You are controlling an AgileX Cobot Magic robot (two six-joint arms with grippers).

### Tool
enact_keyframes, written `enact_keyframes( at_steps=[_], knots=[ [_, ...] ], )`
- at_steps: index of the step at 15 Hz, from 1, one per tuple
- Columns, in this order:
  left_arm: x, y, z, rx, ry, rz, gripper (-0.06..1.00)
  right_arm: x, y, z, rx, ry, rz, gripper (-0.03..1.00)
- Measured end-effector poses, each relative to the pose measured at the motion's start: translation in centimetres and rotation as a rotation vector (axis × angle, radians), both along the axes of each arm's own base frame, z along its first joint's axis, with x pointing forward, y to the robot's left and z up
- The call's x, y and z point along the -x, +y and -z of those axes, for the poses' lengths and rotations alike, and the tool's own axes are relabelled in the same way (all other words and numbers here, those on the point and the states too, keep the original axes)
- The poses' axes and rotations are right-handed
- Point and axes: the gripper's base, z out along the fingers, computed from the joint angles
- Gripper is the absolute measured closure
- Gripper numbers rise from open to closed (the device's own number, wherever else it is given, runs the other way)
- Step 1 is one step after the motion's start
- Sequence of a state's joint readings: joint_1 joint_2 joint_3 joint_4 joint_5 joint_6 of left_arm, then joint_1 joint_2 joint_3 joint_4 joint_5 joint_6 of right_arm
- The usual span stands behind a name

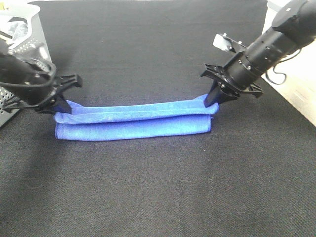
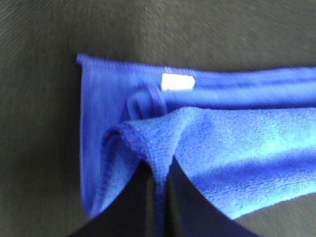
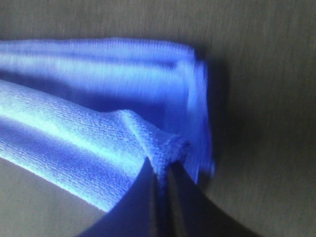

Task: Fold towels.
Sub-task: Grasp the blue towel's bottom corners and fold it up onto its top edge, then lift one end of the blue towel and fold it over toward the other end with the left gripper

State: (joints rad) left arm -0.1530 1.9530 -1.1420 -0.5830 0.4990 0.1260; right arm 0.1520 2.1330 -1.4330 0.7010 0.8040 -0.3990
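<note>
A blue towel (image 1: 131,121) lies as a long narrow band across the black table, its far layer folded over toward the near edge. My left gripper (image 1: 63,106) is shut on the towel's left end; the left wrist view shows the pinched edge (image 2: 157,165) and a white label (image 2: 177,82). My right gripper (image 1: 212,101) is shut on the towel's right end, where the fingers pinch the raised top layer (image 3: 163,153). Both ends are held slightly above the lower layers.
The black table cover (image 1: 158,187) spreads all around the towel. A grey perforated basket (image 1: 22,34) stands at the far left behind the left arm. A pale surface with a cable (image 1: 291,84) lies beyond the table's right edge.
</note>
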Motion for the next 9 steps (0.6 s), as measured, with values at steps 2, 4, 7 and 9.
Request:
enact_keyframes(
  at_steps=[2,4,7,9],
  knots=[
    [-1.2,-0.1,2.0,-0.01,0.03,0.003,0.94,-0.9,0.1,1.6,0.004,0.02,-0.001,0.97],
    [-1.9,-0.3,3.0,-0.012,0.042,0.003,0.93,-1.0,0.1,3.2,0.015,0.044,0.001,0.96],
    [-2.2,-0.3,2.9,-0.013,0.024,-0.002,0.66,-1.1,0.1,3.3,0.018,0.042,0.006,0.57],
    [-2.2,-0.2,2.9,-0.018,0.022,0.003,0.28,-0.9,0.1,3.0,0.01,0.061,-0.002,0.13]
  ],
)
